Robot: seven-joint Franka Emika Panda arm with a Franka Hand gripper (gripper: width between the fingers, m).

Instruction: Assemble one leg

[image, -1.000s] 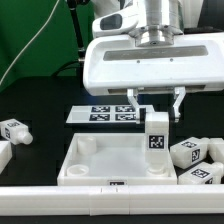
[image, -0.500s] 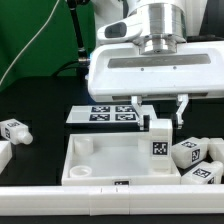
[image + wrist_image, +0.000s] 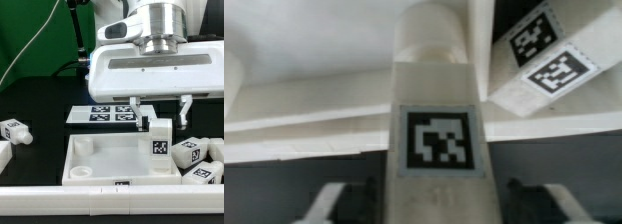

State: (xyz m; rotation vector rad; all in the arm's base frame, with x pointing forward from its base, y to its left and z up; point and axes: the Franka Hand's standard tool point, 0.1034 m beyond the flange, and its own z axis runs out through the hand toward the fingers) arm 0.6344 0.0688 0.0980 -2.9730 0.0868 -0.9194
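Leg stands upright in panel corner on the exterior view's right, likely pegged into its hole, so hand straddles it opened only about a third, touching neither side.

Leg of smooth matt white plastic; tray panel alike, table matt black
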